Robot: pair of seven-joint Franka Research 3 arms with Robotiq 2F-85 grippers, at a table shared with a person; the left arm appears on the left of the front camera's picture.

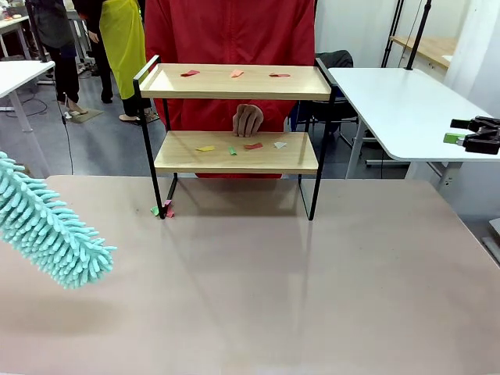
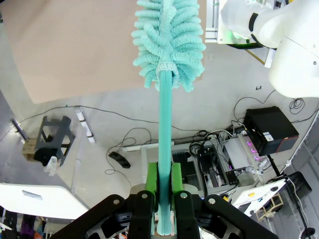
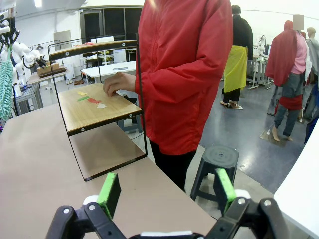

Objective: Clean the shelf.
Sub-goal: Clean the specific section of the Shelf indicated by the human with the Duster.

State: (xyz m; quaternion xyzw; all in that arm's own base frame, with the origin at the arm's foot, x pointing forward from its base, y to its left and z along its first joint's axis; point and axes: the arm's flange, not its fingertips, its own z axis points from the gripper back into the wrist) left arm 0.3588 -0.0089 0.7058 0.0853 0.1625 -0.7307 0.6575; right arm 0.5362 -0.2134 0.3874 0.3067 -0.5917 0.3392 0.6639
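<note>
The shelf (image 1: 234, 152) stands at the table's far middle, with small coloured paper scraps (image 1: 234, 73) on its top board and more scraps (image 1: 241, 147) on the lower one. My left gripper (image 2: 164, 174) is shut on the handle of a fluffy teal duster (image 2: 168, 42), whose head (image 1: 47, 226) hangs over the table's left side, well short of the shelf. My right gripper (image 3: 167, 191) is open and holds nothing; it hovers at the far right (image 1: 473, 134). From the right wrist the shelf (image 3: 99, 107) appears sideways. The person's hand (image 1: 248, 119) rests on the lower board's back edge.
Two scraps (image 1: 162, 209) lie on the table by the shelf's front left leg. The person in a red jacket (image 1: 230, 31) stands behind the shelf. A white table (image 1: 398, 109) is at the right and a black stool (image 3: 217, 159) beyond the table edge.
</note>
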